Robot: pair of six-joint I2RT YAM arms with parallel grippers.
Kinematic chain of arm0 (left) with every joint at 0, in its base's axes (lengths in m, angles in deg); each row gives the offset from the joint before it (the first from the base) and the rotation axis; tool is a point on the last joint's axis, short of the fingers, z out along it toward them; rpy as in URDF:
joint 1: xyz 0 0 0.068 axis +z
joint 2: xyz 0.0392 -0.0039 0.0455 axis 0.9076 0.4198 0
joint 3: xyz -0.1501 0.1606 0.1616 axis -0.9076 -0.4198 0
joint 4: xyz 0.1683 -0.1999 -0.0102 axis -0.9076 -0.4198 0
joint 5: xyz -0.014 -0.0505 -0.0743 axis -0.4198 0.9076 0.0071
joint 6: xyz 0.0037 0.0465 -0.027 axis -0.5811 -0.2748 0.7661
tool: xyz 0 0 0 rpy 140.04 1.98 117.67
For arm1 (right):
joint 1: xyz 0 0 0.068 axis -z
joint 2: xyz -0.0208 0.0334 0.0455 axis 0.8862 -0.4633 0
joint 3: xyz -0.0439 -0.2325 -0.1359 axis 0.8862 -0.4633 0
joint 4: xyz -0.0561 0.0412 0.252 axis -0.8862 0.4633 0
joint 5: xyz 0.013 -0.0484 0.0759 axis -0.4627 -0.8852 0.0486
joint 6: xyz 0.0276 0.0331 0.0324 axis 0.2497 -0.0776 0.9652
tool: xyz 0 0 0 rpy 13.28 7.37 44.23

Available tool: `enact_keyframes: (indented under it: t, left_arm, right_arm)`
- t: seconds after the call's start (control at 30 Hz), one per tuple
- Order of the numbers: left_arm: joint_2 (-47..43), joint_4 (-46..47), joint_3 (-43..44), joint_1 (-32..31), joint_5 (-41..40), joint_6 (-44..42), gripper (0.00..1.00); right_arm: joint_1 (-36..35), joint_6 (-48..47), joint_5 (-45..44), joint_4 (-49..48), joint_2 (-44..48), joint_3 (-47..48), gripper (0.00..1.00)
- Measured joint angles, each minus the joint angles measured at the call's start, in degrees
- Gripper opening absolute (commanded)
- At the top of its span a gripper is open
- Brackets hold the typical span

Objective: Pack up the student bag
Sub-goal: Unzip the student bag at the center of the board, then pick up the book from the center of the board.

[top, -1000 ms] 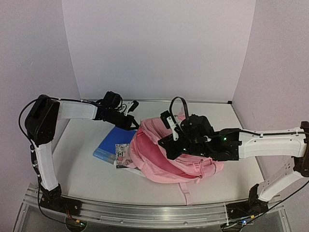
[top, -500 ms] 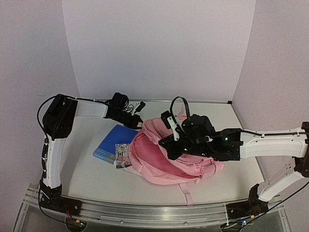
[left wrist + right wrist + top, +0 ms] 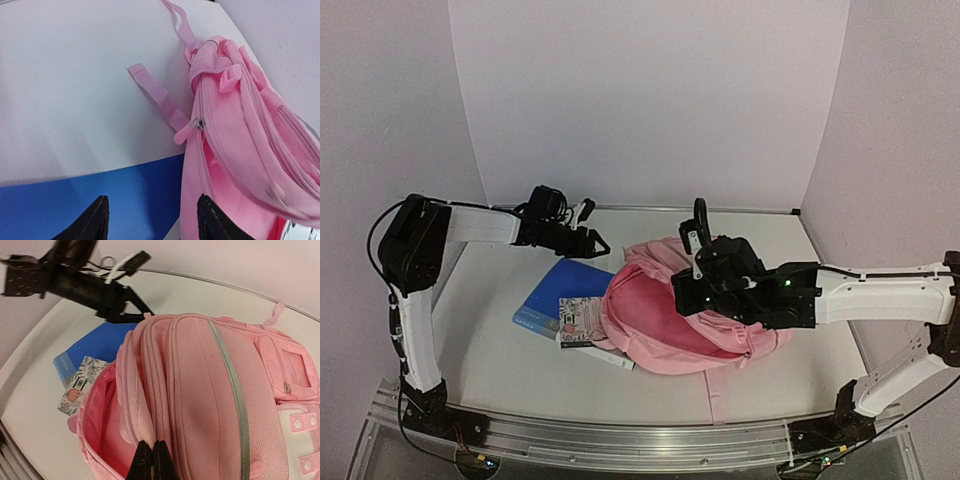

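The pink student bag (image 3: 670,330) lies in the middle of the table, its main compartment gaping toward the left (image 3: 100,420). My right gripper (image 3: 152,460) is shut on a fabric edge of the bag's opening, and it sits on top of the bag (image 3: 690,298) in the top view. My left gripper (image 3: 592,243) hovers open just beyond the bag's upper left corner. Its two black fingertips (image 3: 97,220) straddle the blue book (image 3: 125,200) and the bag's zipped edge (image 3: 200,150), with nothing between them. The same left gripper (image 3: 140,315) shows in the right wrist view.
A blue book (image 3: 552,290) lies flat left of the bag, with a patterned booklet (image 3: 582,318) on it, partly tucked under the bag's edge. Loose pink straps (image 3: 160,97) trail on the table. White walls close the back and sides; a metal rail (image 3: 620,440) runs along the near edge.
My left gripper has let go of the bag's rim, opened and drawn back to the left. The bag's opening has shifted to the right. The right gripper keeps its hold.
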Motion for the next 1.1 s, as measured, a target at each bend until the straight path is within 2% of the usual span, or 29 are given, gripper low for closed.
enact_keyframes:
  t: [0.17, 0.27, 0.43, 0.57, 0.7, 0.87, 1.1]
  left_arm:
    - [-13.95, -0.46, -9.14, 1.08, -7.06, 5.31, 0.68]
    - [-22.69, -0.48, -16.64, 1.21, -9.15, 11.47, 0.67]
    - [-33.37, 6.20, -35.11, 0.45, -8.98, 26.59, 0.65]
    - [-36.24, 8.62, -46.69, -4.88, -10.95, 37.43, 0.65]
    - [-40.36, 9.71, -52.07, -10.66, -13.51, 45.24, 0.67]
    - [-45.28, 12.94, -56.40, -10.92, -16.72, 50.81, 0.67]
    - [-43.02, 17.02, -57.83, -10.92, -15.50, 53.22, 0.69]
  right_arm:
    - [5.34, 2.21, -1.59, 1.09, -1.08, 0.02, 0.00]
    - [6.50, 2.83, -2.36, 1.73, -1.47, 0.04, 0.00]
    - [7.61, 3.73, -4.06, 2.73, -2.96, 0.07, 0.00]
    - [8.08, 4.59, -4.49, 3.29, -3.50, 0.07, 0.00]
    - [8.30, 5.10, -4.38, 3.19, -3.50, 0.07, 0.00]
    - [8.32, 5.26, -3.86, 3.08, -3.50, 0.07, 0.00]
    - [8.46, 5.28, -2.89, 2.94, -3.50, 0.07, 0.00]
